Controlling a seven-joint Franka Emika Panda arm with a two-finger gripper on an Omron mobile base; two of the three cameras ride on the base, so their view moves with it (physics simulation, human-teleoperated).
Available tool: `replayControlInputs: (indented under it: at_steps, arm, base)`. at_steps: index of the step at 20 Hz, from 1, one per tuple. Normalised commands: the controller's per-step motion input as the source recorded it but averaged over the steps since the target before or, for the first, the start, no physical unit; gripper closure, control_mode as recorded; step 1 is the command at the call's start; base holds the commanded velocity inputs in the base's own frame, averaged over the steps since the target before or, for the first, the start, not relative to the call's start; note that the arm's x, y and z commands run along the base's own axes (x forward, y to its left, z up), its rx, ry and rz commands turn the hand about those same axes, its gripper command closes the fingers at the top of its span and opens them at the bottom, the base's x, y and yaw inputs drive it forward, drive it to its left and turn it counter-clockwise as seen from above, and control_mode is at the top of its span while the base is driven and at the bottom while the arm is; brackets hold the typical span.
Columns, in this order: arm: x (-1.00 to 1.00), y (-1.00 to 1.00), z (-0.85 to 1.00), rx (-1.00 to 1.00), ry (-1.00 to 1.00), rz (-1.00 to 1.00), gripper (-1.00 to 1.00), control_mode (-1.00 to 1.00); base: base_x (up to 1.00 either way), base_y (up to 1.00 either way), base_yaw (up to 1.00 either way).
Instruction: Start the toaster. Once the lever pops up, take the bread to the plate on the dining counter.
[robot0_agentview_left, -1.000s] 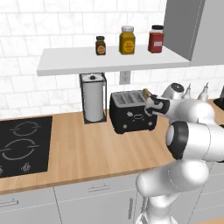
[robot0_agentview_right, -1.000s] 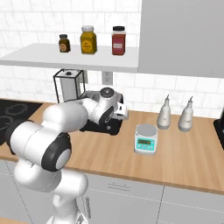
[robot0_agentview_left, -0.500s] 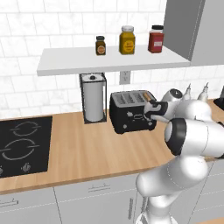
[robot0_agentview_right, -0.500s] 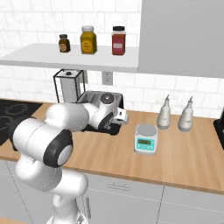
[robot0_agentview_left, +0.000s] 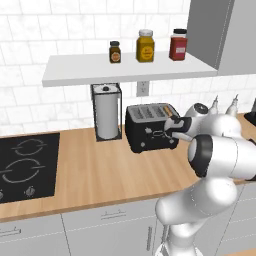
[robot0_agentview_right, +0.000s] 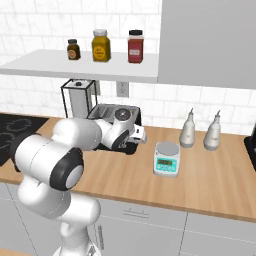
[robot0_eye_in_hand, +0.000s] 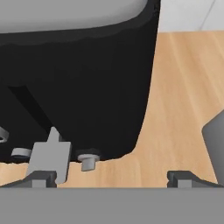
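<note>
Toaster (robot0_agentview_left: 151, 126): black, four-slot, sitting toward back edge of wood counter (robot0_agentview_left: 100, 170), just beside paper-towel holder (robot0_agentview_left: 106, 112); long axis running along wall, control face pointing toward counter's front edge.
Bread (robot0_agentview_left: 170, 113): tan edge showing at toaster's top.
Gripper (robot0_agentview_left: 171, 131): fingers spread wide, holding nothing, hovering at toaster's control face, lever already pushed down.

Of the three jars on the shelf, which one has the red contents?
The right-hand jar, nearest the grey cabinet; its lid is black. The middle one is yellow, the left one small and dark.
</note>
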Motion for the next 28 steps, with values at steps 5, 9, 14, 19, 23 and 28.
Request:
replayControlInputs:
  at_steps: [5, 9, 14, 19, 23, 28]
  arm:
    - [-0.13, 0.00, 0.04, 0.00, -0.04, 0.00, -1.00, -1.00]
    - [-0.30, 0.01, 0.39, 0.00, -0.03, -0.01, -1.00, -1.00]
    - [-0.07, 0.06, 0.49, 0.00, 0.00, -0.02, -1.00, -1.00]
    - [0.00, 0.03, 0.81, 0.00, -0.05, 0.00, -1.00, -1.00]
    - [-0.03, 0.01, 0.67, 0.00, -0.20, 0.00, -1.00, -1.00]
    - [-0.23, 0.00, 0.34, 0.00, -0.34, 0.00, -1.00, -1.00]
  base:
    - [0.00, 0.00, 0.00]
    - [0.00, 0.00, 0.00]
    - [0.00, 0.00, 0.00]
    - [0.00, 0.00, 0.00]
    - [0.00, 0.00, 0.00]
    - [0.00, 0.00, 0.00]
